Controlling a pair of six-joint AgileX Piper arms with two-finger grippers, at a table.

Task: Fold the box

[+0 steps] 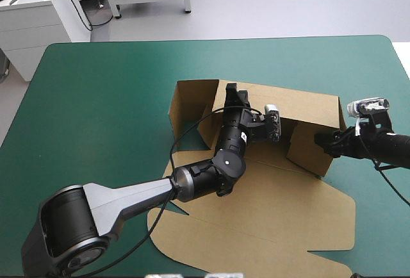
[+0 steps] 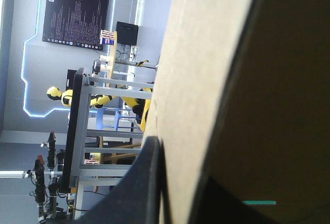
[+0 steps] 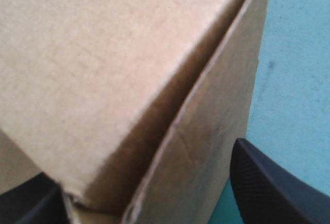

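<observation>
the box (image 1: pixel 269 220) is lying mid-way on the teal-green cover (image 1: pixel 96 98), its long axis running left to right and its walls rising along the far side. the left gripper (image 1: pixel 230 93) is clamping the far wall. the right gripper (image 1: pixel 320 139), its 2 fingers apart, is straddling the right end corner and sitting nearest that flap.

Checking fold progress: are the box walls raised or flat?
Partly raised: the box has its far wall and end walls standing; the near panel lies flat.

We see the brown cut-board box (image 1: pixel 269 207) half formed on the teal-green bench (image 1: pixel 96 98), right of centre: far and side walls raised, broad lid panel flat toward the near edge.
</observation>
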